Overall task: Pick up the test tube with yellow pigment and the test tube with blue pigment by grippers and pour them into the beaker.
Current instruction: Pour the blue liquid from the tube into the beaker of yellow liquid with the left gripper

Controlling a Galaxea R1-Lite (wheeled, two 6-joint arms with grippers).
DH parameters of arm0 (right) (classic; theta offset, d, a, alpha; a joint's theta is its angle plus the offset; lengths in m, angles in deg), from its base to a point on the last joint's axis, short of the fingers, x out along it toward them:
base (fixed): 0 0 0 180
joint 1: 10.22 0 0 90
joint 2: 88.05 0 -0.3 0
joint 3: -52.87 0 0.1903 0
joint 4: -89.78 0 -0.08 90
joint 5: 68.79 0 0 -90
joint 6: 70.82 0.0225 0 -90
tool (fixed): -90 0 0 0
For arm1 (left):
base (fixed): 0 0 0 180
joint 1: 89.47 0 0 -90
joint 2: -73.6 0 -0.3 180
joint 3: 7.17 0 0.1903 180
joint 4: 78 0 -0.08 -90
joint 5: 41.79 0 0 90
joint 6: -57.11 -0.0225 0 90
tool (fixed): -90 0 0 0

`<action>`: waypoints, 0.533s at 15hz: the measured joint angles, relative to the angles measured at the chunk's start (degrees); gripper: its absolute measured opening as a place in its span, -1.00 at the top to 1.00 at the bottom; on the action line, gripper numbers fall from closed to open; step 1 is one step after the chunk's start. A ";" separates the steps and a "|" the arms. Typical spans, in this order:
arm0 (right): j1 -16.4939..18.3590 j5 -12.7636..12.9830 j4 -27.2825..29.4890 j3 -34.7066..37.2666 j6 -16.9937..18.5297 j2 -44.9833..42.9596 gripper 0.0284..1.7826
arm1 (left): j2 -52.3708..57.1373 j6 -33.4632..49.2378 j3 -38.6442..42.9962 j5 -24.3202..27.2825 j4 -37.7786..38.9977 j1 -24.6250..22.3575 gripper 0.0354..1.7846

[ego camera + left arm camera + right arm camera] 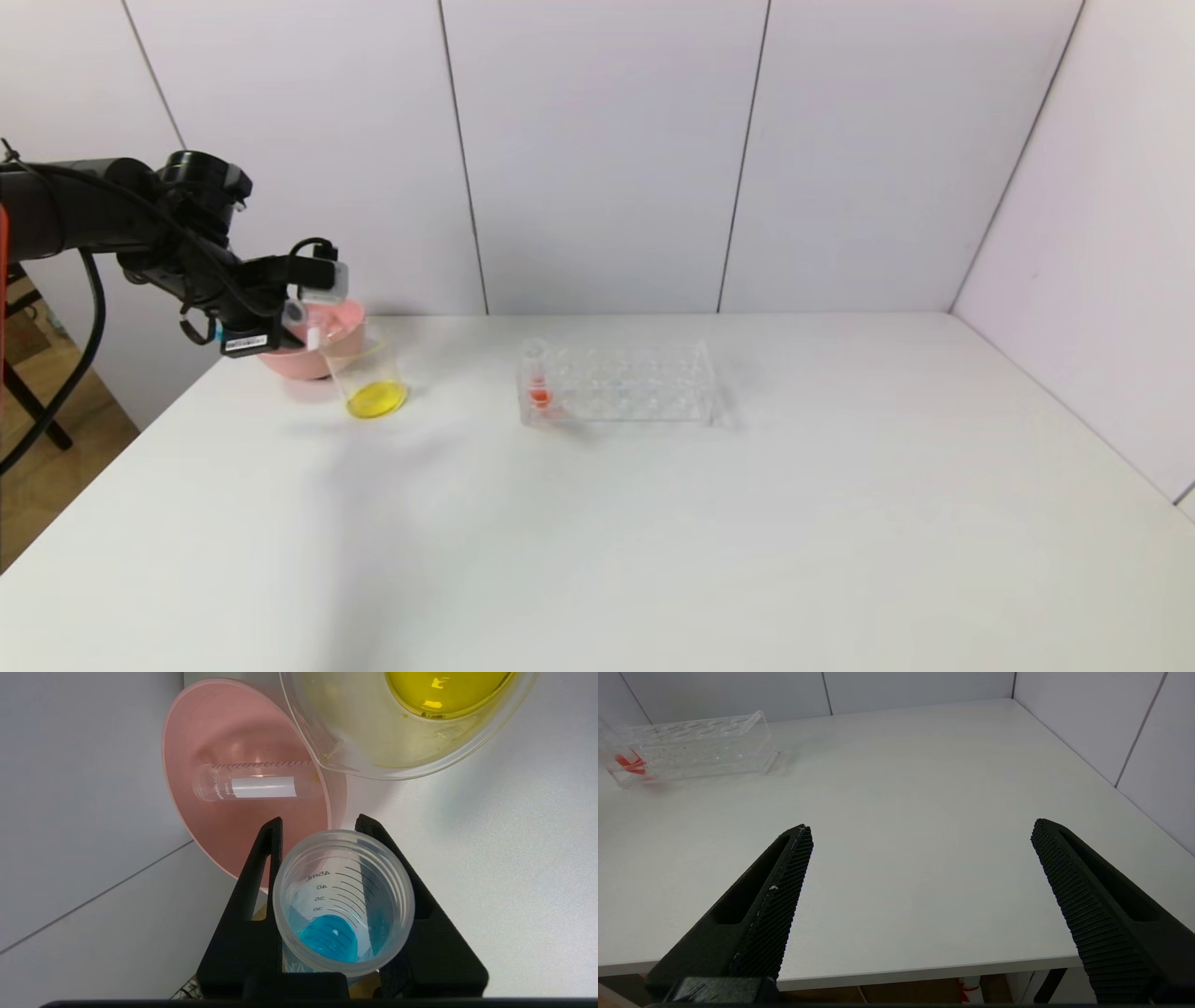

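Left gripper clamped on test tube with blue pigment, held above pink bowl just beside beaker holding yellow liquid. Emptied tube lying in bowl. Right gripper wide, over table edge.

- The beaker stands on the table, just before the bowl.
- An empty tube lies in the bowl.
- The tube rack stands to their right.
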 joint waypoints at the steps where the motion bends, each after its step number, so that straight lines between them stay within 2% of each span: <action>1: 0.00 0.00 -0.02 0.00 0.02 0.00 -0.92 | -0.09 0.09 0.00 -0.91 0.00 0.18 0.41; 8: 0.00 0.00 -0.02 0.00 0.00 0.00 -0.92 | -0.55 0.83 0.00 -4.72 0.48 1.32 0.41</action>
